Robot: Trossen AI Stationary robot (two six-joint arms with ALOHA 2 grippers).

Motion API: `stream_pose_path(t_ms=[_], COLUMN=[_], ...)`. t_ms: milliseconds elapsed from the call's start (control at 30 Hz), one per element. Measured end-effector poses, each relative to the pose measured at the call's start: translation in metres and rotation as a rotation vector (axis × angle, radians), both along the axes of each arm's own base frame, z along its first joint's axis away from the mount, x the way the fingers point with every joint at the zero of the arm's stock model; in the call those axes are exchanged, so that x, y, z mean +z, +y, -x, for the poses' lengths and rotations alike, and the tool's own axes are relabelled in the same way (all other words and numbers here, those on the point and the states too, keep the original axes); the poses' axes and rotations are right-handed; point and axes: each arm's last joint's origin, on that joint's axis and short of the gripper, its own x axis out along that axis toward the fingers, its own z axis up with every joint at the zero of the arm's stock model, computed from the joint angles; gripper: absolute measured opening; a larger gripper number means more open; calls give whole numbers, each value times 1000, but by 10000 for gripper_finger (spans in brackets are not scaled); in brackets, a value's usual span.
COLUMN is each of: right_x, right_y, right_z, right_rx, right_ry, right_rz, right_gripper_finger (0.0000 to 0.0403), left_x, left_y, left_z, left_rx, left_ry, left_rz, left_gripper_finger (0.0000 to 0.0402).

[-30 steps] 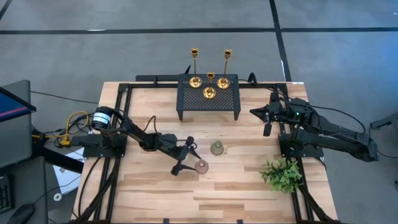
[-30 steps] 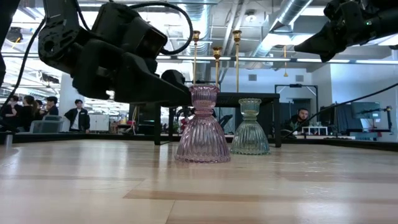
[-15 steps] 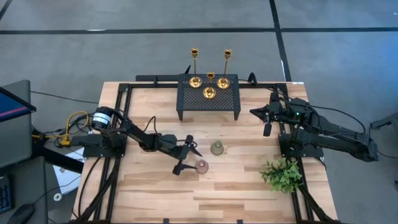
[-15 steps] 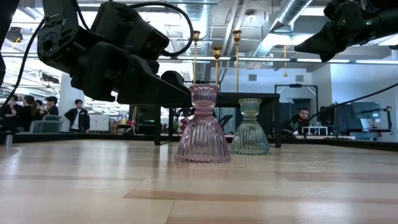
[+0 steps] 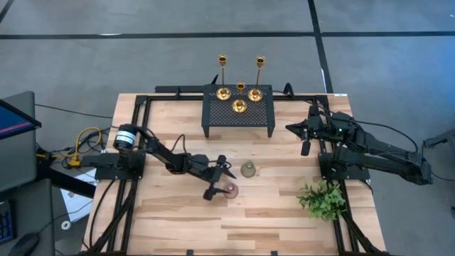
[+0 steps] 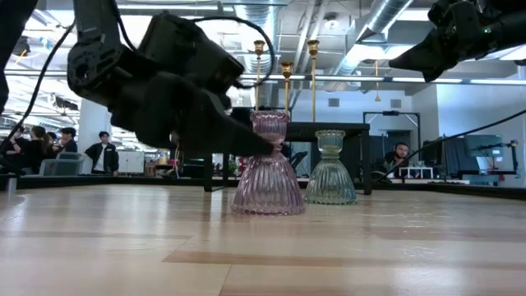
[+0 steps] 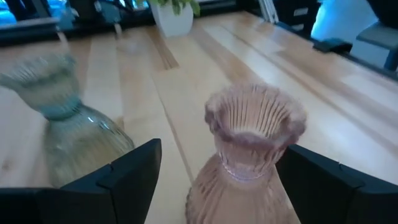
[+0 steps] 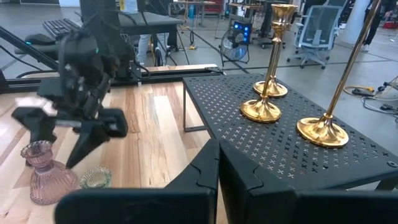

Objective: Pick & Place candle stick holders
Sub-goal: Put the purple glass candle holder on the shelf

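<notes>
Mid-table, the left gripper sits spread wide, one finger either side of the pink holder's neck, not yet closed on it. Grey-green holder stands just beside, upright on the wood. Three gold candlesticks stand on the black rack at the far edge. Right gripper waits raised at the right side, fingers together.

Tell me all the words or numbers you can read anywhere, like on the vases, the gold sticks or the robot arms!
None: no word, number or sign can be read in any view.
The pink holder, grey-green holder and gold candlesticks bear no writing.
The black rack shows only holes.
Things in the room behind the table are too small to read.
</notes>
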Motion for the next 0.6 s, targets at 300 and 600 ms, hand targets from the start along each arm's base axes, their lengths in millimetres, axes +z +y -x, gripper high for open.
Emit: stream_pose_path(t_ms=[300,600], right_x=[0,0], right_y=[0,0], right_z=[0,0], right_rx=[1,1], right_ry=[2,2], right_rz=[0,0], right_gripper_finger=[0,0], left_x=[-2,2], left_y=[-1,-1], left_z=[-7,-6], left_rx=[-1,-1], left_ry=[1,-13], left_rz=[2,4], left_gripper_finger=[301,280])
